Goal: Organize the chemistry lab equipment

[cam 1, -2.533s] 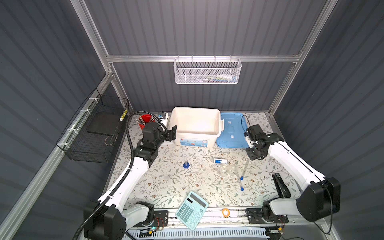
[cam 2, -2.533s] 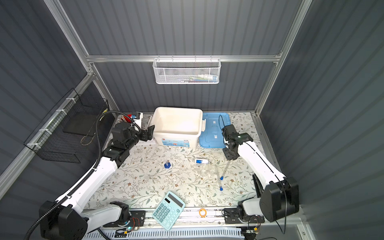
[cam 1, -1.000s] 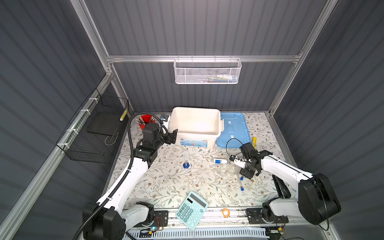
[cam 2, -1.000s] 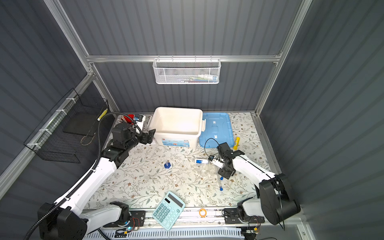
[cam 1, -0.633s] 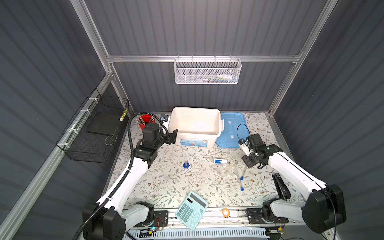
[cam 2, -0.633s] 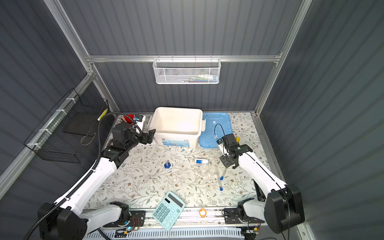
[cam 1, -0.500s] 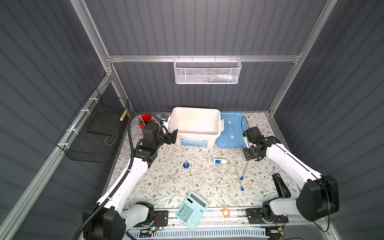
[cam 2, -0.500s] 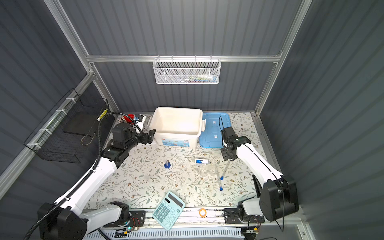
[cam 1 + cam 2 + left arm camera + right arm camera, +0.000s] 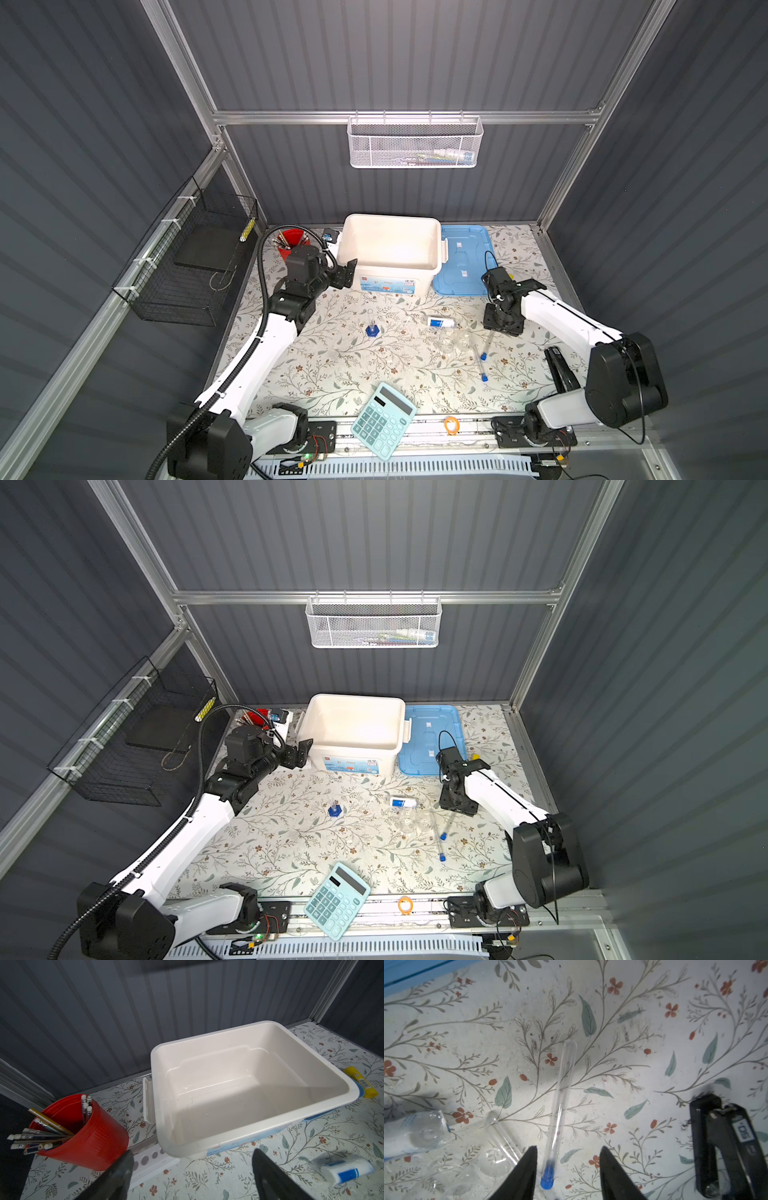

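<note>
- A red ribbed plastic cup of pens and brushes (image 9: 93, 1142) stands at the back left of the floral-print tabletop (image 9: 332, 374).
- The left gripper (image 9: 345, 273) hovers just beside the front left corner of the white rectangular plastic bin (image 9: 390, 218). Its black jaws are spread wide with nothing between them.
- A slim clear cylinder on a blue hexagonal foot (image 9: 372, 329) stands upright in front of the bin, well apart from the other glassware.
- A teal calculator (image 9: 383, 419) lies askew at the front edge.
- A short clear beaker with a blue-and-white label (image 9: 440, 322) lies on its side, right of the middle.
- The small clear pieces (image 9: 451, 343) cluster just in front of that beaker. They are so transparent that their shapes are hard to tell.
- Two long clear test tubes lie flat just right of the cluster, rounded ends toward the back and blue caps toward the front.
- The longer-reaching tube (image 9: 478, 355) angles slightly toward the right-hand tube (image 9: 560, 1105).
- The right gripper (image 9: 568, 1149) is low over the right-hand tube. Its dark fingers (image 9: 527, 1167) are parted on either side of the capped end, with a gap on each side, so the tube lies ungripped.
- A flat blue plastic lid (image 9: 461, 257) lies against the bin's right side, behind the right gripper.
</note>
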You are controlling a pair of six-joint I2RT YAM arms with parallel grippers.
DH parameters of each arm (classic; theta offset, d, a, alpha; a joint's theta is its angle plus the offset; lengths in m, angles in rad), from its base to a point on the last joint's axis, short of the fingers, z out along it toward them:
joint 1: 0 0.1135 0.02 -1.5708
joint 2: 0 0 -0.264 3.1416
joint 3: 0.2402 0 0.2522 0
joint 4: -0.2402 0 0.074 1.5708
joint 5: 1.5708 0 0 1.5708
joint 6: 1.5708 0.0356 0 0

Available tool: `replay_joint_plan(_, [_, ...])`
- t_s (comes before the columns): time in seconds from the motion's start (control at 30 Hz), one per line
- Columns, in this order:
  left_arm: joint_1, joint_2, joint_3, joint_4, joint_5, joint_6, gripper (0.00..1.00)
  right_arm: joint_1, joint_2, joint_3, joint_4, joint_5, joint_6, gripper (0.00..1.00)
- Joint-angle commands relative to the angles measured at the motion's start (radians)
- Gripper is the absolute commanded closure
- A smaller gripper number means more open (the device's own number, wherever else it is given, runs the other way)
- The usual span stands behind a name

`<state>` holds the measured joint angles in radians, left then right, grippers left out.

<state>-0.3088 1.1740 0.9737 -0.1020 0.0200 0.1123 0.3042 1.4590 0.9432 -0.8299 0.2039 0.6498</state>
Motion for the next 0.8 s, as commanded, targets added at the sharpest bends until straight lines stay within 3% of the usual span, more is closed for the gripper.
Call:
replay_joint_plan(0.0, [-0.005, 0.015, 0.052, -0.029, 0.015, 0.004, 0.11, -0.008, 0.022, -0.029, 0.069, -0.011, 0.13, 0.5])
replay_joint_plan(0.43, [-0.005, 0.017, 0.099, -0.08, -0.011, 0.027, 0.11, -0.061, 0.106, -0.096, 0.235, -0.081, 0.209, 0.56])
replay_joint_plan(0.77, [-0.004, 0.028, 0.121, -0.088, -0.005, 0.023, 0.11, -0.112, 0.129, -0.118, 0.3, -0.122, 0.223, 0.67])
